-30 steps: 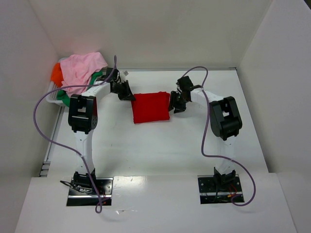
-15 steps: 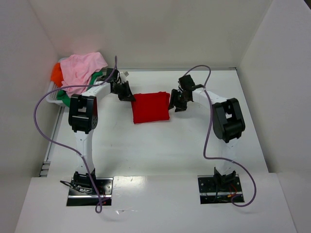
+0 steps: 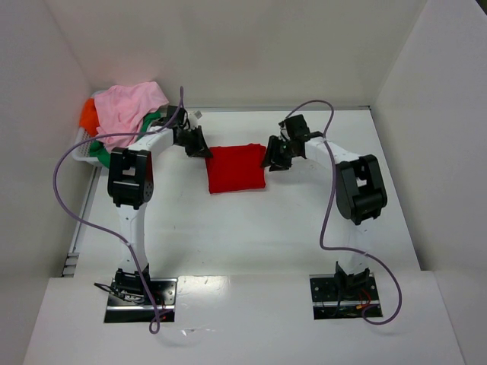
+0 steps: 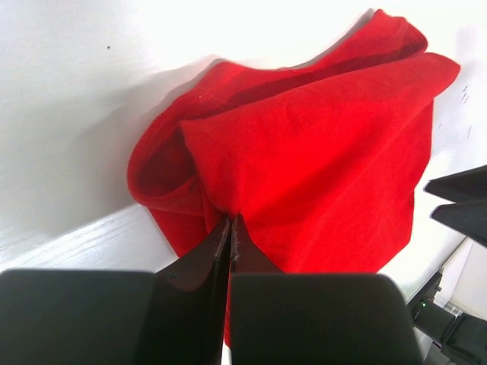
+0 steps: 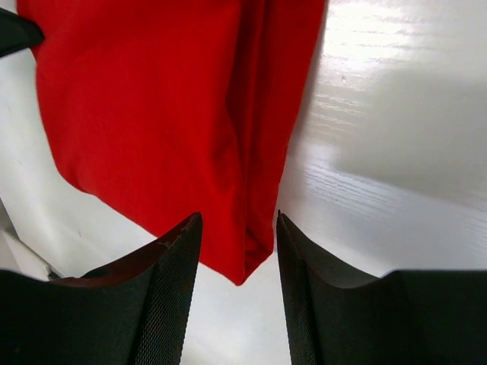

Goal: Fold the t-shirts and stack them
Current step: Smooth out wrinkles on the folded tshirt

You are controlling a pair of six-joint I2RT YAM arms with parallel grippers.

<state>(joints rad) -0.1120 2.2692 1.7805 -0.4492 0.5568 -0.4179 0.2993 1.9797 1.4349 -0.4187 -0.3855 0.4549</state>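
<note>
A bright red t-shirt (image 3: 236, 169) lies folded into a rectangle in the middle of the table. My left gripper (image 3: 204, 149) is shut, its tips (image 4: 230, 220) against the bunched far-left corner of the red t-shirt (image 4: 319, 152); I cannot tell whether cloth is pinched. My right gripper (image 3: 270, 160) is open at the shirt's right edge. In the right wrist view its fingers (image 5: 238, 216) straddle a corner of the red t-shirt (image 5: 152, 99) without closing on it. A pink t-shirt (image 3: 129, 106), an orange one (image 3: 88, 114) and a green one (image 3: 152, 119) are heaped at the far left.
The heap sits in a white basket (image 3: 82, 156) against the left wall. White walls close in the table on the left, back and right. Purple cables (image 3: 327, 190) loop off both arms. The right gripper's dark fingers (image 4: 456, 199) show in the left wrist view.
My right gripper has shifted slightly towards the far end of the red shirt's right edge, its elbow swinging right. The left arm and the shirt have not moved.
</note>
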